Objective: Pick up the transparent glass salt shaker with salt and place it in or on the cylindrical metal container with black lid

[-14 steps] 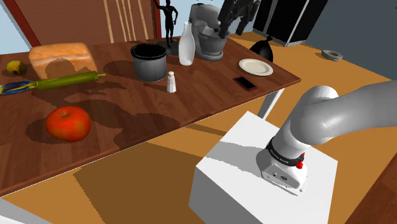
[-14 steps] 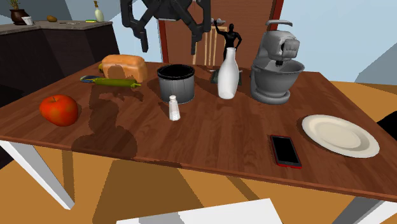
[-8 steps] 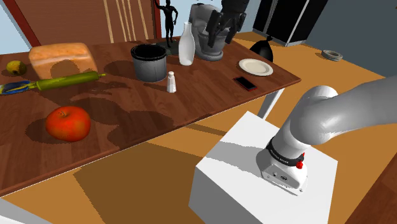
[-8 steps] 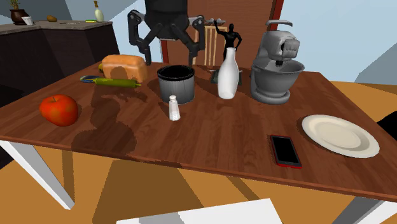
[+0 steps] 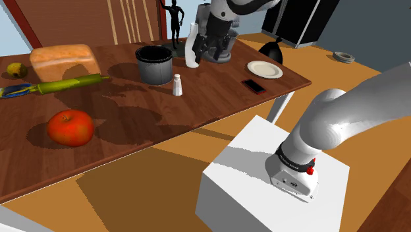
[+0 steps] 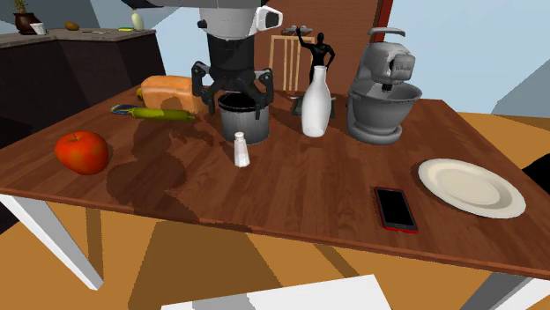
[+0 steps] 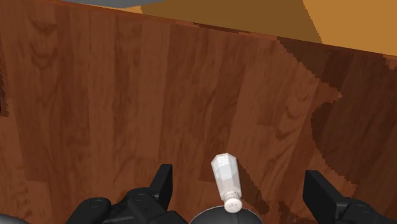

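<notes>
I am hovering my gripper (image 5: 209,49) above the wooden counter (image 5: 132,125), with its two black fingers (image 7: 163,183) spread wide and clasping nothing. Looking along the gripper (image 7: 242,191), I am seeing the salt shaker (image 7: 226,181) in the gap between the fingers, nearer one finger than the other and touching neither. It is standing upright on the counter, well below the fingertips, pale-bodied with a dotted cap.

In the second exterior view my gripper (image 6: 233,86) is hanging right above the container (image 6: 243,117), a grey cylinder with a dark rim. The salt shaker (image 6: 241,150) is sitting just beside that container on the counter (image 6: 308,194), lower than my fingers and apart from them.

In the shoulder view the salt shaker (image 5: 177,85) and the container (image 5: 154,64) are lying below my gripper, while a white bottle (image 5: 191,47) and a grey stand mixer (image 5: 217,29) are showing close behind it.
</notes>
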